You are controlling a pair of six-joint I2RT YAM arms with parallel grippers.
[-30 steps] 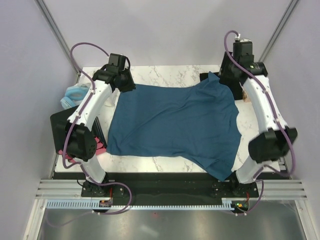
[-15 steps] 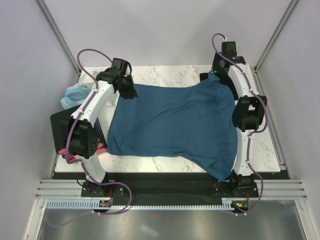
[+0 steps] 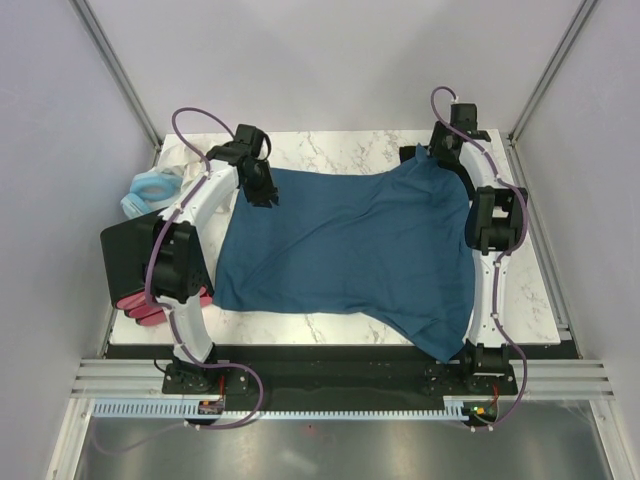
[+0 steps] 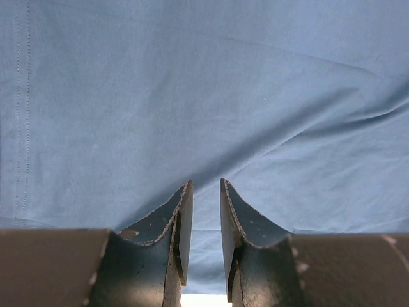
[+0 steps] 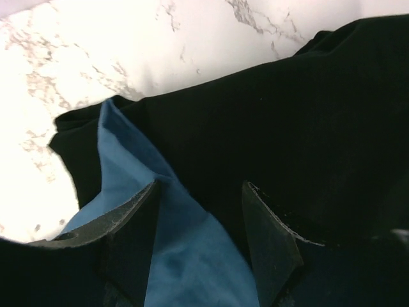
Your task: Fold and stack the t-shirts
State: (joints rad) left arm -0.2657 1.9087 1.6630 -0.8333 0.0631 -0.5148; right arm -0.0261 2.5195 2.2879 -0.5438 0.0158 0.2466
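Between the right gripper's (image 5: 201, 217) parted jaws: limp dark teal-blue cotton t-shirt (image 3: 350, 250) corner; pinch there. Left gripper (image 4: 204, 192) nearly closed, empty.

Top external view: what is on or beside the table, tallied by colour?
Teal-blue: 1, teal-blue t-shirt
Black: 2, black t-shirt and black tray
Pale blue: 1, pale blue ring-shaped item
Pink or red: 1, unidentifiable bundle
White: 1, crumpled item
Total: 6
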